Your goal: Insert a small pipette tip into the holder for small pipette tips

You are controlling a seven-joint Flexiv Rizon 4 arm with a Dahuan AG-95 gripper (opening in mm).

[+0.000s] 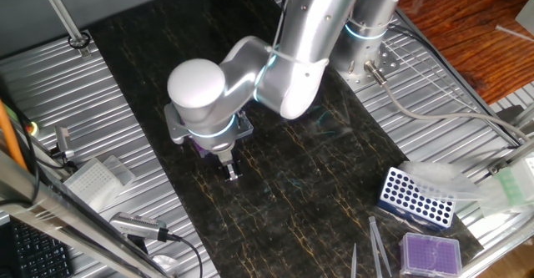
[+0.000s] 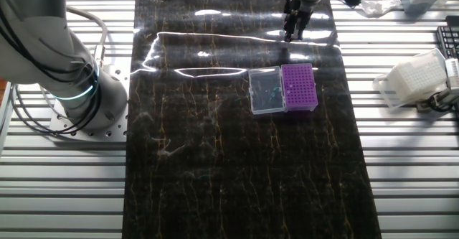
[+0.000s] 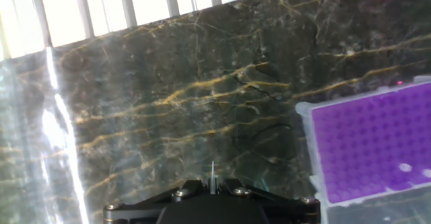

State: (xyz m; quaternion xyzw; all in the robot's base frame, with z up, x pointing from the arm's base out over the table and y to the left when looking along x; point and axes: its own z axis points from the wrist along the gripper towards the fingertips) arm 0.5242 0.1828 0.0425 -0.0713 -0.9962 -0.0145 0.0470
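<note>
The holder for small pipette tips is a deep-purple box with a gridded top [image 2: 299,87] and a clear lid flap [image 2: 265,90] lying open beside it on the dark mat. In the hand view its gridded top [image 3: 377,143] fills the right side. In one fixed view it is mostly hidden behind the wrist, with only an edge [image 1: 200,146] showing. My gripper [image 3: 212,183] is shut on the small pipette tip [image 3: 212,172], a thin clear sliver poking out between the fingers. The gripper [image 2: 290,32] hangs over bare mat, apart from the box and beside it [image 1: 231,172].
A blue rack with white holes [image 1: 415,199], a paler purple box [image 1: 431,253] and long grey pointed sticks [image 1: 375,245] lie at one end of the mat. A white tip box [image 2: 412,77] sits on the slatted metal table beside the mat. The robot base [image 2: 72,88] stands on the other side.
</note>
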